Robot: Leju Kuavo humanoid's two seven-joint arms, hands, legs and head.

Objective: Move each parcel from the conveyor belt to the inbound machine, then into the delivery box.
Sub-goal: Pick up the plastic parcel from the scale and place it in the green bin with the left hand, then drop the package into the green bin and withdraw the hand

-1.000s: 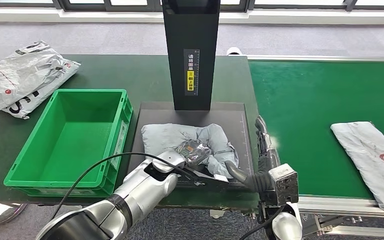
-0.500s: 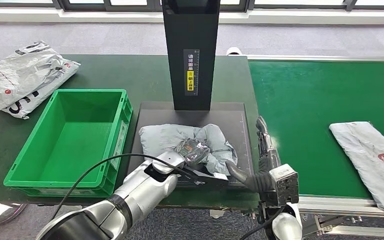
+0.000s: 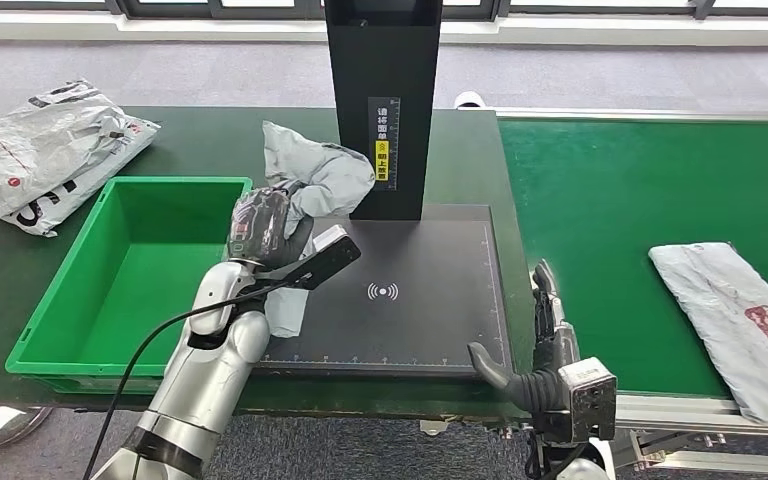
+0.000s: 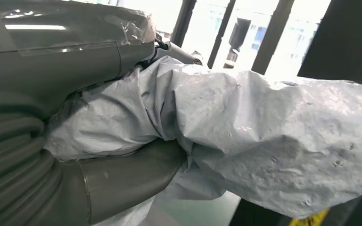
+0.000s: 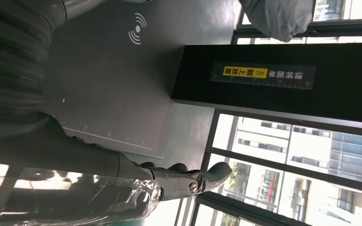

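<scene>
At the left of the frame the green box (image 3: pixel 120 280) has nothing inside. Above its right edge, the left hand (image 3: pixel 260 232) grasps the grey parcel (image 3: pixel 318 175) in the air. At lower right, the right hand (image 3: pixel 540 335) is released, fingers apart.

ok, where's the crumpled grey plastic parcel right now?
In the head view the crumpled grey plastic parcel is gripped by the left hand, lifted between the green plastic crate and the black scanner column.

The right hand (image 5: pixel 122 160), fingers apart and empty, hangs beside the inbound machine (image 5: pixel 122 80) and its black column (image 5: pixel 273 80).
</scene>
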